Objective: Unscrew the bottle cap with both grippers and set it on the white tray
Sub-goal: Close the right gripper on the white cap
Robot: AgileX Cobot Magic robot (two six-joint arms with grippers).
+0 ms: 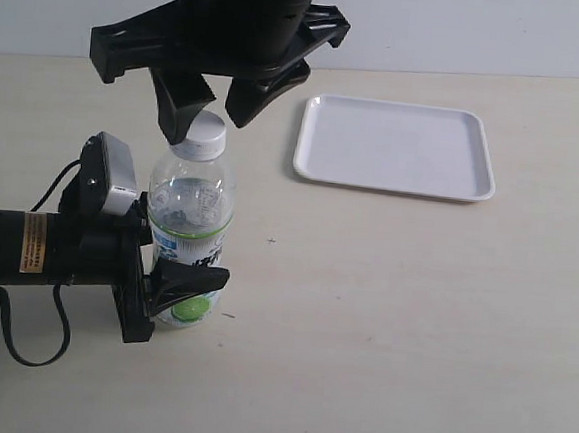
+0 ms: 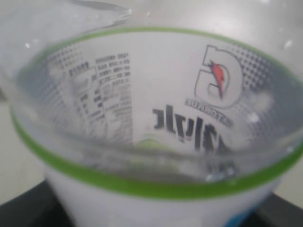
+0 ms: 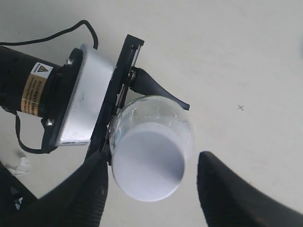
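Observation:
The clear bottle [image 1: 189, 231] stands upright on the table, its lime label low on the body. My left gripper [image 1: 170, 267] is shut on its lower half from the left; the left wrist view is filled by the bottle [image 2: 156, 118], blurred. The white cap [image 1: 201, 135] sits on the neck. My right gripper [image 1: 210, 115] hangs open just above it, one finger at the cap's left edge, the other to its right. From the right wrist view the cap [image 3: 149, 163] lies between the spread fingers of the right gripper [image 3: 152, 177], nearer one of them. The white tray [image 1: 395, 147] lies at the back right.
The left arm's black body [image 1: 36, 249] and its cable [image 1: 28, 346] lie across the table's left side. A small cross mark [image 1: 270, 241] sits on the tabletop right of the bottle.

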